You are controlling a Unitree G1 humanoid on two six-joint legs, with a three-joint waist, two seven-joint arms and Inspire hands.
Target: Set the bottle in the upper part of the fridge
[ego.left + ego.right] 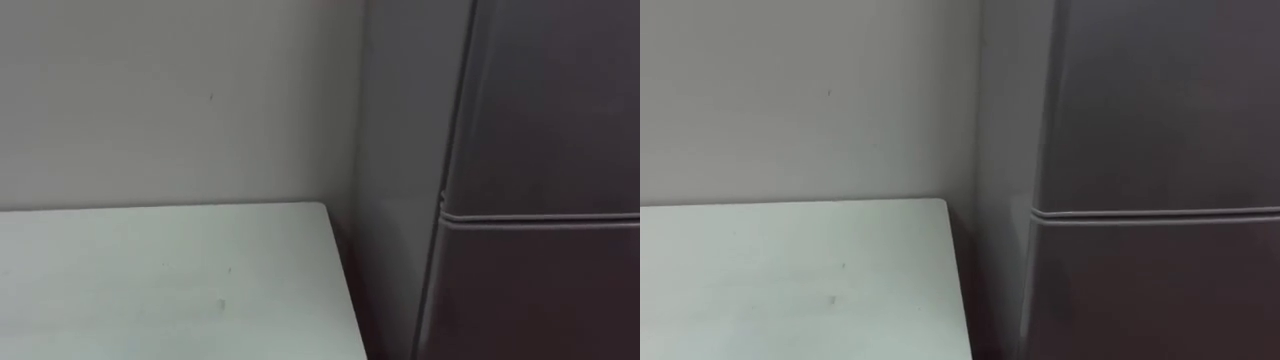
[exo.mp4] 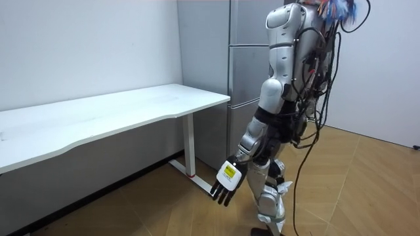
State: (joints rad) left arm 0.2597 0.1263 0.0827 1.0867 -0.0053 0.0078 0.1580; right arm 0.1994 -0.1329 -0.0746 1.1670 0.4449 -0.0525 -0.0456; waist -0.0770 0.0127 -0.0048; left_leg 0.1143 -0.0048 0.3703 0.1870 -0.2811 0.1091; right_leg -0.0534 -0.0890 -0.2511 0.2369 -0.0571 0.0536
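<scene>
Where the robot stands: upright on the wooden floor (image 2: 367,190), close in front of the fridge (image 1: 540,130), body turned towards it and towards the room view's left.
Hidden or cut off: in the room view the robot's torso and arm cover the fridge's right part. In the eye views the fridge runs out past the top, right and bottom edges, so its full height cannot be made out.
Fridge doors: the upper door (image 1: 550,100) and lower door (image 1: 540,300) meet at a pale horizontal seam (image 1: 540,216); both are shut flush. No handle can be made out on either.
Bottle: its place cannot be told, and neither can its long axis or which way it points.
Left hand (image 2: 226,182): hangs low at the robot's side, below and in front of the fridge, fingers straight and pointing down at the floor, holding nothing.
Table (image 1: 150,280): white, just left of the fridge with a dark gap between them, its back edge along the pale wall (image 1: 150,100). In the eye views it is cut off at the left and bottom.
Table leg (image 2: 190,144): white, under the table end nearest the fridge.
Counts: one fridge, two door panels in the eye views, one seam between them, one table, one table leg in sight, one hand.
</scene>
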